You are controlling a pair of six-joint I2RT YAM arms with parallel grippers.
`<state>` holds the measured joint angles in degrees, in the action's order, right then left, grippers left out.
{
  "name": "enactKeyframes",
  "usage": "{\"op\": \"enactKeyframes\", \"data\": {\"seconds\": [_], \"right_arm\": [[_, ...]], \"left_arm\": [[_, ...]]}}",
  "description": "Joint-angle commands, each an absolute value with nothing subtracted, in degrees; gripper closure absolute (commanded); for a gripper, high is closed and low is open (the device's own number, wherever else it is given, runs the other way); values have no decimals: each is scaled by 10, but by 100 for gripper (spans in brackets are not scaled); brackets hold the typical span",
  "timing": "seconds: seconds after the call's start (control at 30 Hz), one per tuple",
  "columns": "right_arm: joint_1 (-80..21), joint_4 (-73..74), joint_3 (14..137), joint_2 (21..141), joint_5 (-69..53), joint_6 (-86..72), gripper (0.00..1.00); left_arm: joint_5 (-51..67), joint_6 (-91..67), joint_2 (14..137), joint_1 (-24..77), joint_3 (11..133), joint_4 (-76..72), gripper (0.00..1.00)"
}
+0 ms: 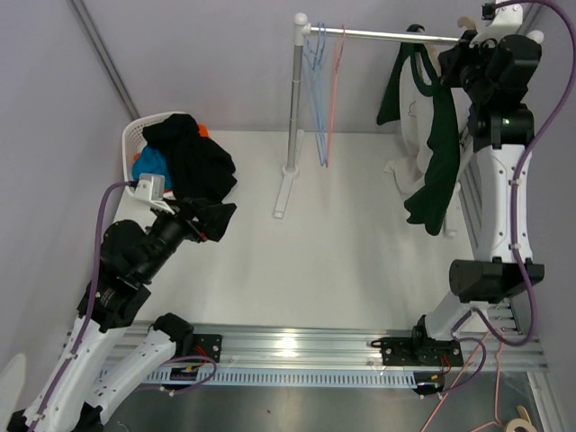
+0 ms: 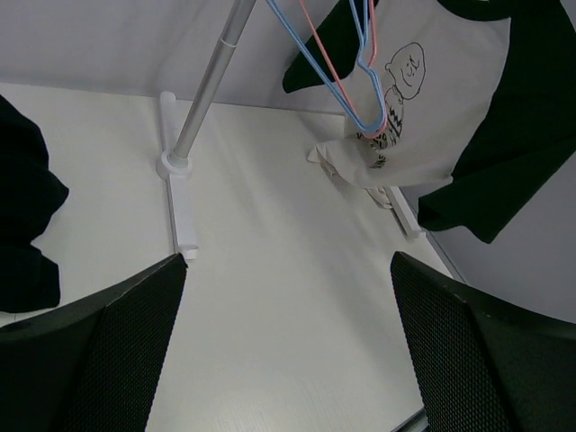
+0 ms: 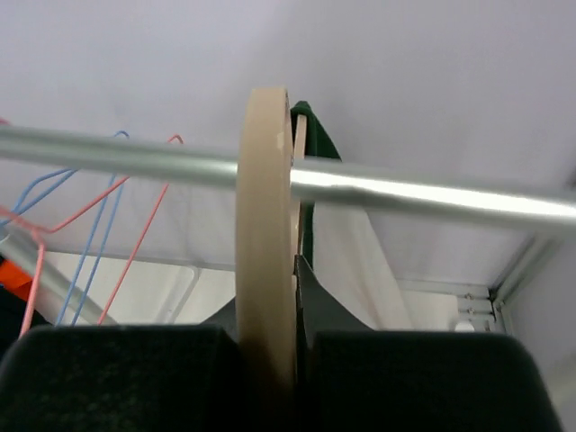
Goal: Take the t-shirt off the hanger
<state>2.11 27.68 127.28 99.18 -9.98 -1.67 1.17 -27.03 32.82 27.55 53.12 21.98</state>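
Note:
A white t-shirt [image 1: 416,126] with dark green sleeves hangs on a beige hanger [image 3: 265,225] at the right end of the metal rail [image 1: 378,34]. It also shows in the left wrist view [image 2: 441,108], with a cartoon print. My right gripper [image 1: 468,54] is up at the rail, and in its wrist view the gripper [image 3: 270,328] is shut on the hanger's flat neck, just below the rail [image 3: 423,191]. My left gripper [image 1: 216,219] is open and empty, high over the table at the left, its wide-spread fingers [image 2: 108,360] pointing toward the rack.
Empty blue and pink wire hangers [image 1: 319,90] hang near the rack's upright post [image 1: 295,99], whose foot [image 1: 283,193] rests mid-table. A white basket [image 1: 144,133] with dark clothes [image 1: 193,162] spilling out stands at back left, close to my left gripper.

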Motion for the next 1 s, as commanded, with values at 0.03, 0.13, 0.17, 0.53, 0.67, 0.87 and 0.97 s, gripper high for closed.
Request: {"op": "enactKeyframes", "data": {"seconds": [0.03,0.13,0.17,0.53,0.67,0.87,0.97], "right_arm": [[11,233,1184,868,-70,-9,100],[3,223,1094,810,-27,-66,100],[2,235,1077,798,9,-131,100],[-54,386,903,680,265,-600,100],[-81,465,915,691,315,-688,100],[-110,457,910,695,316,-689,100],[-117,453,918,694,315,-675,100]], "left_arm": [[11,-227,318,282,537,214,1],[32,-213,331,285,550,214,0],[41,-207,344,288,555,211,0],[-69,-56,461,558,622,162,1],[-187,37,499,710,598,64,0],[-225,86,594,819,555,-112,0],[-241,88,643,825,548,-188,1]]}}
